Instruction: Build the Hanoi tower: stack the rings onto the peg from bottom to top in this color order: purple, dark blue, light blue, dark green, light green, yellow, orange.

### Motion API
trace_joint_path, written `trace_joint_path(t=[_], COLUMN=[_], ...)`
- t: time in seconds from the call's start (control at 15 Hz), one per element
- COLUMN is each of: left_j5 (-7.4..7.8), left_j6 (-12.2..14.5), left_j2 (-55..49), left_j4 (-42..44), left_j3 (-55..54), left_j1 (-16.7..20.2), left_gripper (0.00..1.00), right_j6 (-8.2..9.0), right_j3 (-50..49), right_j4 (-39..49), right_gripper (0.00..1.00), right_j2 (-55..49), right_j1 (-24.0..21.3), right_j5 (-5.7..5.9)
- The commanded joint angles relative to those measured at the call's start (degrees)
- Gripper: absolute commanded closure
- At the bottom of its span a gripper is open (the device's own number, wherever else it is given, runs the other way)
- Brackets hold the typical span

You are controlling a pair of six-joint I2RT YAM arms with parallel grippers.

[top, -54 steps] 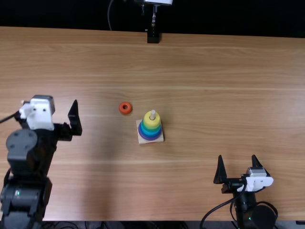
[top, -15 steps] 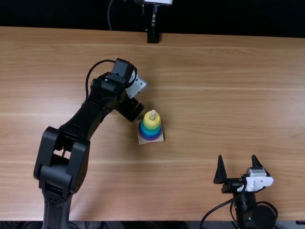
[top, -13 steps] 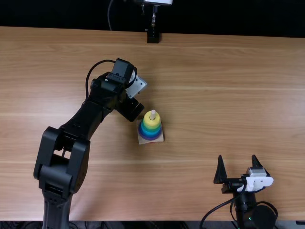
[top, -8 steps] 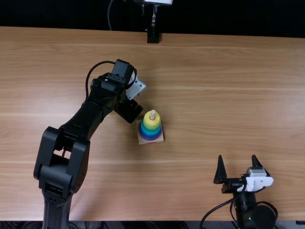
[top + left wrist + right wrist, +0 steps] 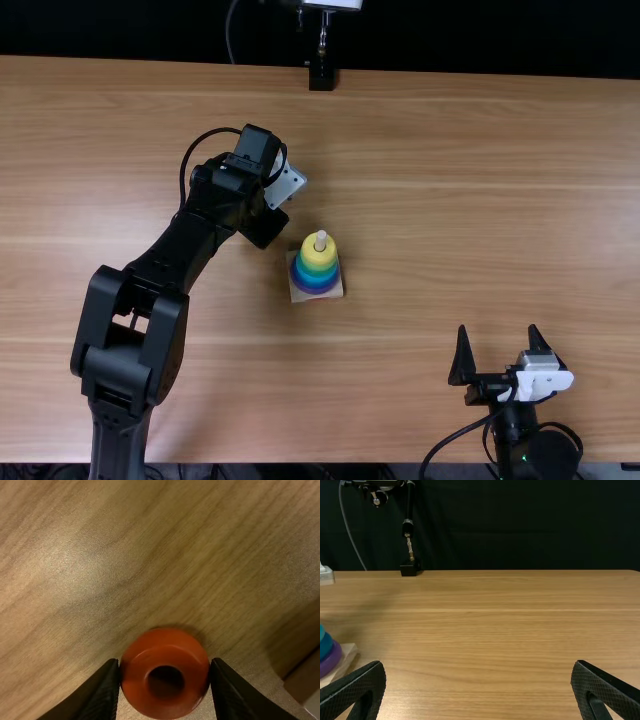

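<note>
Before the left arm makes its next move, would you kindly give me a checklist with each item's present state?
1. Orange ring between the fingers of the left pincer, touching both: ok.
2. Orange ring raised clear of the table: not ok.
3. Tip of the peg bare: ok.
4. Purple ring lowest, yellow ring on top: ok.
5. Orange ring lined up above the peg: not ok, it is beside the base.
6. Right pincer away from the peg: ok.

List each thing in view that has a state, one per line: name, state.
Peg, upright, tip bare
Orange ring, gripped, unstacked
Yellow ring, stacked, uppermost
Purple ring, stacked, lowest
Wooden base, lying flat
Left gripper, closed on a ring
Right gripper, open, holding nothing
</note>
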Motion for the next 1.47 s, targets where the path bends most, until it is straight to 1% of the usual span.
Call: trace_joint_path(t=[0.0, 0.13, 0.4, 0.67, 0.93, 1.0, 1.13, 1.2, 1.4], left_j5=[0.17, 0.07, -0.04, -0.04, 0.07, 0.07, 0.07, 0.17, 0.38], left_j6=[0.2, 0.0, -0.1, -0.7, -1.1, -1.9, -5.1, -5.9, -6.4], left_j2=[1.3, 1.3, 0.4, -4.9, -10.5, -11.5, -13.4, -13.7, -13.6], left_j4=[-0.2, -0.6, -7.1, -12.2, -20.2, -21.4, -25.3, -26.9, -32.8], left_j3=[1.6, 1.7, 4.1, 7.7, 10.6, 11.2, 13.5, 15.8, 24.5], left_j1=[-0.5, -0.2, 0.0, 0.2, 0.1, 0.0, -0.4, -0.5, -2.5], left_gripper=[1.0, 1.0, 1.0, 1.0, 1.0, 1.0, 1.0, 1.0, 1.0], right_j6=[0.14, 0.14, 0.14, 0.14, 0.14, 0.14, 0.14, 0.14, 0.14], right_j3=[-0.6, -0.6, -0.6, -0.6, -0.6, -0.6, -0.6, -0.6, -0.6], right_j4=[0.3, 0.3, 0.3, 0.3, 0.3, 0.3, 0.3, 0.3, 0.3], right_gripper=[0.0, 0.0, 0.0, 0.0, 0.0, 0.0, 0.0, 0.0, 0.0], right_j2=[-0.7, -0.7, -0.7, -0.7, -0.7, -0.7, -0.7, -0.7, -0.7], right_j1=[-0.5, -0.5, -0.5, -0.5, -0.5, -0.5, -0.5, -0.5, -0.5], right_j5=[0.51, 0.51, 0.51, 0.51, 0.51, 0.51, 0.51, 0.51, 0.51])
